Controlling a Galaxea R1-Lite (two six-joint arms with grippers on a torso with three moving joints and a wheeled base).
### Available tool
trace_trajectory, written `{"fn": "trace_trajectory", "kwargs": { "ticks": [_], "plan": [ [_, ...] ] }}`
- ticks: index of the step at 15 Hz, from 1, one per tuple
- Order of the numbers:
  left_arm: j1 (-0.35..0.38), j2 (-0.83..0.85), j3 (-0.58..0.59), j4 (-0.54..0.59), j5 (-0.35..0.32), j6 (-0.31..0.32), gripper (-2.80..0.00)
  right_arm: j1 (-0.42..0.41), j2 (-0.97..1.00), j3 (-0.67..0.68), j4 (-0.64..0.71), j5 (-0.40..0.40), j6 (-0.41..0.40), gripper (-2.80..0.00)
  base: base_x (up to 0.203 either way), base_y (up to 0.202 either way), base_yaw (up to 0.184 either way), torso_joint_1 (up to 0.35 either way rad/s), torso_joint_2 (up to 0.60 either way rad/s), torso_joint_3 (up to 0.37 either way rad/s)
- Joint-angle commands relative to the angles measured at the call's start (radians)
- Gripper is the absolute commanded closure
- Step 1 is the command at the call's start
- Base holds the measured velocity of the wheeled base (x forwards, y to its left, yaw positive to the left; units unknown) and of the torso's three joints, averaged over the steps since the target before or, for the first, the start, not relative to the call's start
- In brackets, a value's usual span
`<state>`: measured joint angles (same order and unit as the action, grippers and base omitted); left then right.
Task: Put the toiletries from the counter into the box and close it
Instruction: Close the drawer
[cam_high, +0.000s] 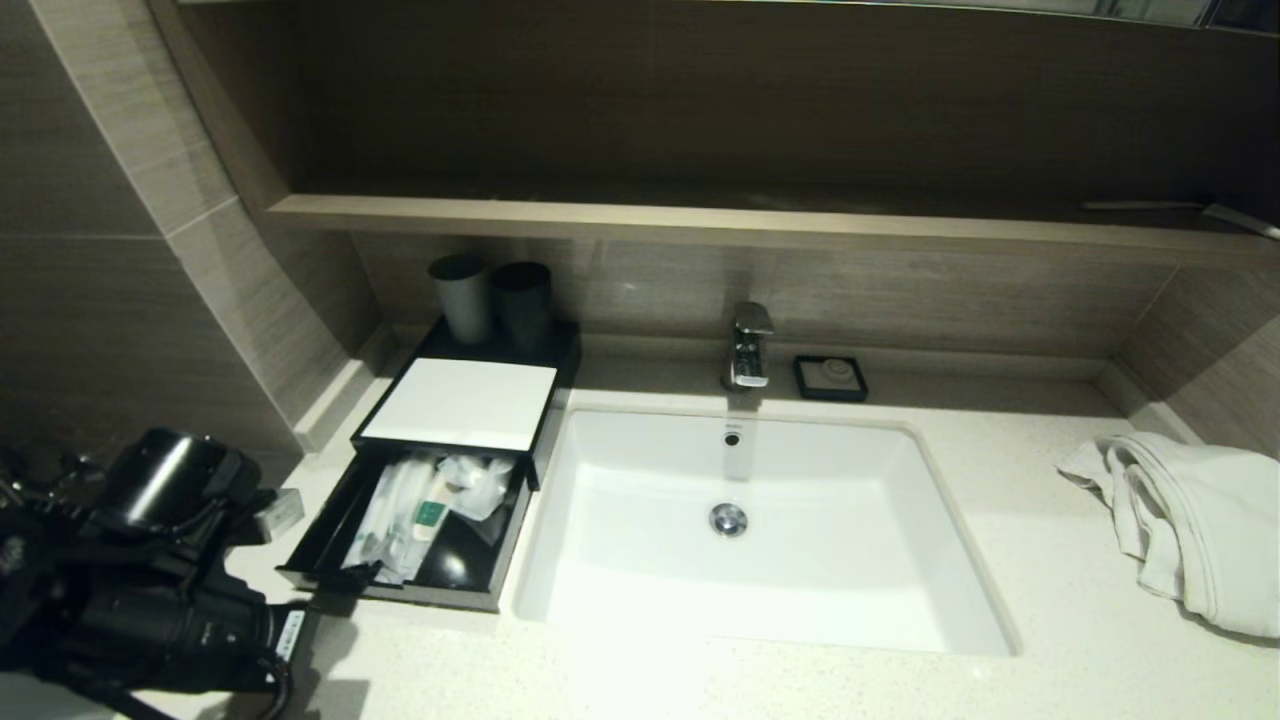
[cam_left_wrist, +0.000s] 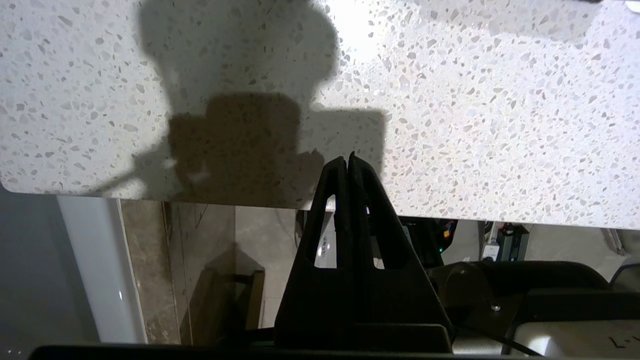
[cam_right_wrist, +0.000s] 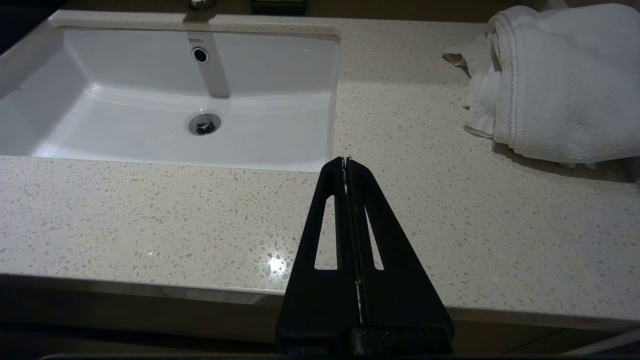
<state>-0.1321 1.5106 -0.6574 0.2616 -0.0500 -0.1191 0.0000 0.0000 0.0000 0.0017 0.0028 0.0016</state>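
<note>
left gripper (cam_left_wrist: 347, 159): pressed together, empty, over the counter (cam_left_wrist: 475, 100) front edge | right gripper (cam_right_wrist: 346, 160): pressed together, empty, parked | box (cam_high: 462, 405): drawer (cam_high: 340, 520) pulled out, toiletries (cam_high: 420, 510) inside

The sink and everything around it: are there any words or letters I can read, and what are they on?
"TOTO": on the back wall of the sink, just above its overflow hole.
White label on the left arm: too small to read.
Green item among the toiletries in the box: print too blurred to read.
</note>
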Motion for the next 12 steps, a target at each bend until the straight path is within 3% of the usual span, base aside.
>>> {"fn": "trace_trajectory", "kwargs": {
  "ticks": [1,8,12],
  "plan": [
    [0.000,0.018,0.001,-0.033,-0.002,-0.003,0.00,0.000,0.000,0.000,0.000,0.000,0.000,0.00,0.000,0.000,0.000,0.000,0.00,0.000],
    [0.002,0.093,0.000,-0.124,0.002,-0.002,0.00,0.000,0.000,0.000,0.000,0.000,0.000,0.00,0.000,0.000,0.000,0.000,0.00,0.000],
    [0.002,0.154,-0.004,-0.169,0.053,-0.008,0.00,0.000,0.000,0.000,0.000,0.000,0.000,0.00,0.000,0.000,0.000,0.000,0.00,0.000]
  ]
}}
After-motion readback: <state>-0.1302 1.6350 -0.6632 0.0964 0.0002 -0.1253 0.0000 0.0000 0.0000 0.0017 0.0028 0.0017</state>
